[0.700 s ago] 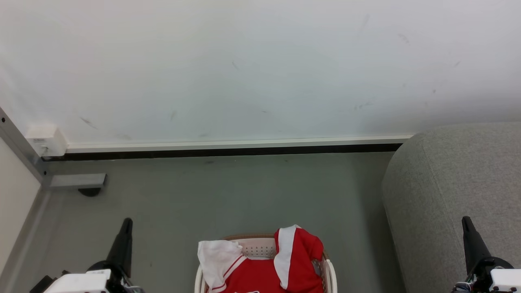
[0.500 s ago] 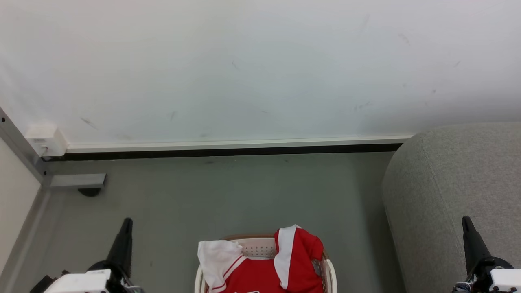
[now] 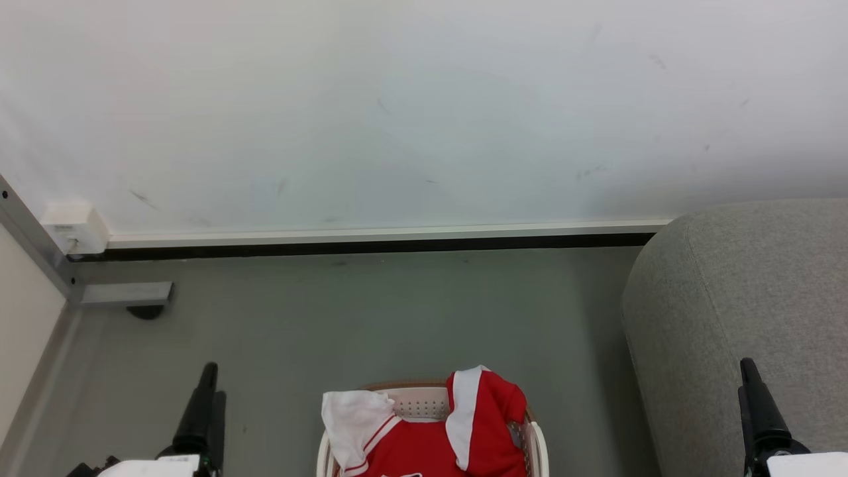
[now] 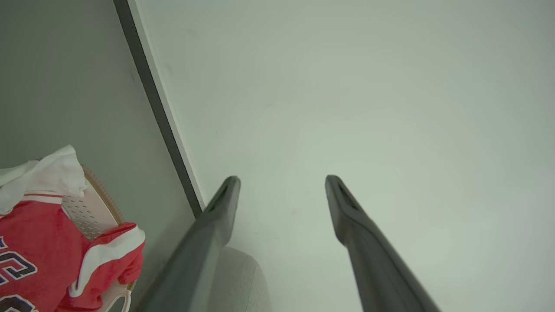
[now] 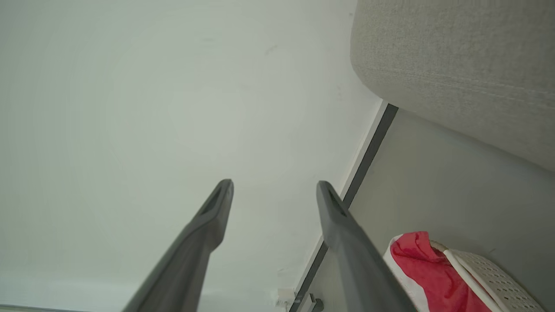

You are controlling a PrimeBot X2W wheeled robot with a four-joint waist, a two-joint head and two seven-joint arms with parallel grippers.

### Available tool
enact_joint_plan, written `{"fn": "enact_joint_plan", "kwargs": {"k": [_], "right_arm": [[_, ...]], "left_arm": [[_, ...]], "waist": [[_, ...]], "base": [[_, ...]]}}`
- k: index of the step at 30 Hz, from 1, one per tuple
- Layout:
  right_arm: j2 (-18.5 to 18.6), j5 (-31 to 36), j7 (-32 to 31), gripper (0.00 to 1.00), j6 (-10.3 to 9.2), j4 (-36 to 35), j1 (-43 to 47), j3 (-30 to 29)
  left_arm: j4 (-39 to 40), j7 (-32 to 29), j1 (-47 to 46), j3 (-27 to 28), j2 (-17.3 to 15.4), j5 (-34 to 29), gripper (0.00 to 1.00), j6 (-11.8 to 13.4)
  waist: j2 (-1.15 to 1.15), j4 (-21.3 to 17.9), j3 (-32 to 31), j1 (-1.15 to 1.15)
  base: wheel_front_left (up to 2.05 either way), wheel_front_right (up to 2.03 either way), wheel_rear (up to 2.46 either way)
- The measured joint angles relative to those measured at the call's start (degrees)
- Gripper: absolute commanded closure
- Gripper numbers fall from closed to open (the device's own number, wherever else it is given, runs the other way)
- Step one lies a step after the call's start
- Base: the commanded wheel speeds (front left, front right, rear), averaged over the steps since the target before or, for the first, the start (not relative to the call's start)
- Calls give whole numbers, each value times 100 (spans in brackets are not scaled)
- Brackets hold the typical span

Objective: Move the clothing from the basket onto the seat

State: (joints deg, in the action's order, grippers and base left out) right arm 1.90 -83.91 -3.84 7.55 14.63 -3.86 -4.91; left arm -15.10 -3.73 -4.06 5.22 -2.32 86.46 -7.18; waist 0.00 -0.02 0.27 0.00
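Red jersey clothing (image 3: 430, 437) is heaped in the basket (image 3: 419, 402) at six o'clock; the seat (image 3: 748, 298) is found at four o'clock, grey floor (image 3: 397, 318) between. A white wall box (image 3: 73, 228) is seen at nine. The left gripper (image 4: 282, 178) and right gripper (image 5: 275, 182) are held wide apart, empty. Numerals (image 4: 15, 268) are given by the left wrist view, the seat's seam (image 5: 455, 82) by the right.

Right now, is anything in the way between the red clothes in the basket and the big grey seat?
Nothing visible. The clothing sits in the basket, and just floor separates it from the seat on the right.
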Motion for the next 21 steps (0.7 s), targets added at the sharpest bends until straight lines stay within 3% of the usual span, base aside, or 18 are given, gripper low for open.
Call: {"fn": "enact_joint_plan", "kwargs": {"k": [10, 21], "right_arm": [[13, 1642, 269, 0, 0, -205, 70, 209], [20, 2949, 512, 0, 0, -277, 160, 324]], "left_arm": [[269, 240, 70, -98, 0, -1430, 0, 101], [466, 497, 162, -214, -1, -2553, 0, 287]], "waist": [[0, 13, 19, 0], [0, 29, 25, 0]], "base": [[0, 0, 0], [0, 0, 0]]}}
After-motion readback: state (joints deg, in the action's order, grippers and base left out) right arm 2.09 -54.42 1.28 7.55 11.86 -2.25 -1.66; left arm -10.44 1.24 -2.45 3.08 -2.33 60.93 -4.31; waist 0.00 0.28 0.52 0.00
